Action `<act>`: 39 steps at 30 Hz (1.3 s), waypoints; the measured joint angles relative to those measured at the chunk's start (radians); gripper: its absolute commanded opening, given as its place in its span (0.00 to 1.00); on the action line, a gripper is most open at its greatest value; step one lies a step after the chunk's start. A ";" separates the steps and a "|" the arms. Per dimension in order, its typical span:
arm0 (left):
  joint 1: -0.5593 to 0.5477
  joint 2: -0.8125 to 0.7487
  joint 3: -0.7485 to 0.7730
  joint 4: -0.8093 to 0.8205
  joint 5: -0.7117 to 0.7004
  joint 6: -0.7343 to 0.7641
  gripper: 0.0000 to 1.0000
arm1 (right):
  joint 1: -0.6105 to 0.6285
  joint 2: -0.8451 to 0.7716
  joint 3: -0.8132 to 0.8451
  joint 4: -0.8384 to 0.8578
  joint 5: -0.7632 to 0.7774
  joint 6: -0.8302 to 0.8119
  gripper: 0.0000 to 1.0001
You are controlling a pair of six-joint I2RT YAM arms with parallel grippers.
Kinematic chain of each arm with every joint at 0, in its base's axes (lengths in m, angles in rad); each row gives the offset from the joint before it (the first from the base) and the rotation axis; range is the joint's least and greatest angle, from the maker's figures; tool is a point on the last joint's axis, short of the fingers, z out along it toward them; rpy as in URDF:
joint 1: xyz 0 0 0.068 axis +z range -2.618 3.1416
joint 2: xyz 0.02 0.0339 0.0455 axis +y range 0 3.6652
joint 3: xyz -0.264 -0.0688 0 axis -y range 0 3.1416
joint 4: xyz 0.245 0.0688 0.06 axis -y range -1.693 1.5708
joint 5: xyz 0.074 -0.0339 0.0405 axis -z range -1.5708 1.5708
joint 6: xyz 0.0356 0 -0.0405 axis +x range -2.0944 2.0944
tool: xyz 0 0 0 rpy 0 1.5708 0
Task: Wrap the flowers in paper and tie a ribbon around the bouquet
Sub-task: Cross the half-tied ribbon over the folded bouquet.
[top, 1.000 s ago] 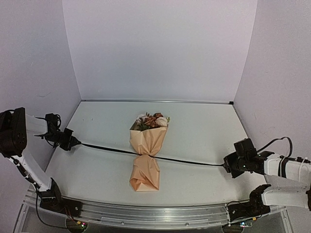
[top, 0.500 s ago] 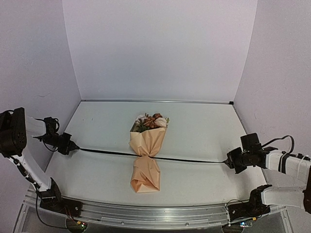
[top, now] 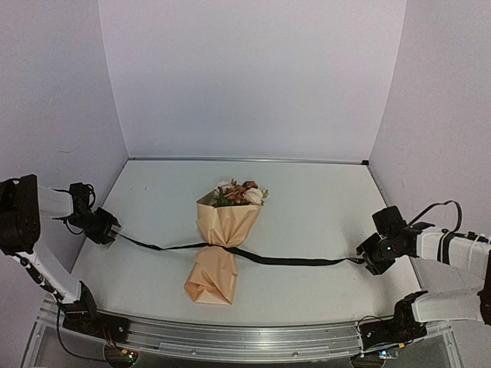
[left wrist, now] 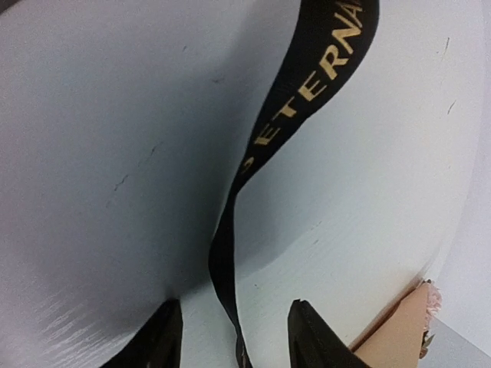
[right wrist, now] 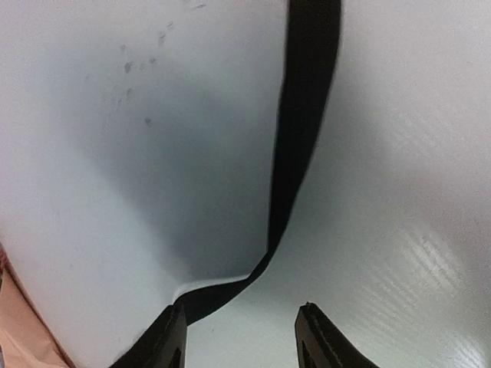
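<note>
The bouquet (top: 217,247) lies on the table, a tan paper (top: 224,224) cone pinched at its waist. Cream and orange-brown flowers (top: 241,192) show at its far end. The black ribbon (top: 291,261) crosses that waist and sags loosely out to both sides. My left gripper (top: 113,231) stands open at the ribbon's left end. In the left wrist view the lettered ribbon (left wrist: 307,84) runs down between the spread fingers of the gripper (left wrist: 235,307). My right gripper (top: 360,259) is open at the right end. There the ribbon (right wrist: 303,115) curls against the left finger (right wrist: 161,337) of the gripper (right wrist: 242,308).
Pale walls (top: 253,77) close the white table (top: 322,199) in at the back and both sides. A metal rail (top: 230,337) with the arm bases runs along the near edge. The paper's edge shows at the corner of each wrist view: paper (left wrist: 395,341), paper (right wrist: 15,322).
Both grippers have opened from shut. The ribbon, taut a second ago, now lies slack and wavy. The bouquet has shifted and tilted, its bottom end swinging to the left.
</note>
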 measured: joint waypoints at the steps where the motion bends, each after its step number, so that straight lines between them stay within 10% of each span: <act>1: -0.001 -0.012 0.000 -0.007 -0.007 0.005 0.69 | 0.027 0.001 0.018 -0.013 0.010 -0.004 0.57; 8: -0.087 -0.183 -0.001 -0.059 -0.050 -0.016 0.86 | 0.344 0.101 0.178 0.029 0.066 0.063 0.62; 17: -0.405 -0.293 -0.035 -0.009 -0.037 -0.107 0.51 | 0.647 0.605 0.799 0.110 0.019 -0.103 0.28; 23: -0.493 -0.166 -0.051 0.100 0.078 -0.120 0.35 | 0.740 0.905 1.126 0.233 -0.177 -0.204 0.26; 39: -0.495 0.064 -0.100 0.293 0.133 -0.130 0.10 | 0.863 1.081 1.103 0.296 -0.343 -0.262 0.23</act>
